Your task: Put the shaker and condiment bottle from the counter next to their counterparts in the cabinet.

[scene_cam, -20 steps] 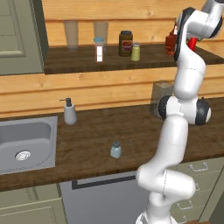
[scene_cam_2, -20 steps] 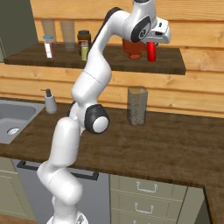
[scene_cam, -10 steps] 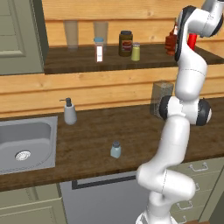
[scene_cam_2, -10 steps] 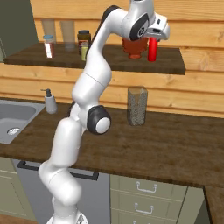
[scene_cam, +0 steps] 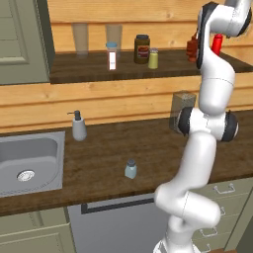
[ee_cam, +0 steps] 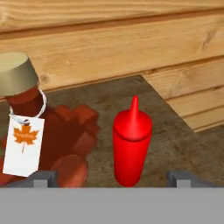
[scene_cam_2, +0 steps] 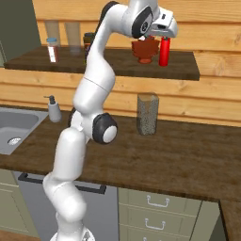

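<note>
The red condiment bottle [ee_cam: 132, 146] stands upright on the cabinet floor [scene_cam_2: 184, 70], just right of the squat brown sauce bottle [ee_cam: 30, 131] with the maple-leaf tag. My gripper [ee_cam: 111, 178] is open, its fingertips [ee_cam: 43, 177] wide apart on either side of the red bottle and not touching it. In the right base view the gripper [scene_cam_2: 164, 37] hangs over the condiment bottle [scene_cam_2: 164, 52]. The pale blue-grey shaker [scene_cam: 131, 169] stands on the counter [scene_cam: 99, 148] near its front edge. The olive-yellow shaker [scene_cam: 153, 59] sits mid-shelf.
On the shelf also stand a dark jar [scene_cam: 142, 48], a small white bottle [scene_cam: 112, 56] and two glasses [scene_cam: 80, 38]. A grey soap dispenser [scene_cam: 78, 127] stands beside the steel sink [scene_cam: 29, 163]. A tall grey container [scene_cam_2: 148, 114] stands at the back wall.
The gripper was shut on the red condiment bottle a second ago; its jaws have opened wide and let go. The bottle now stands on its own on the shelf.
</note>
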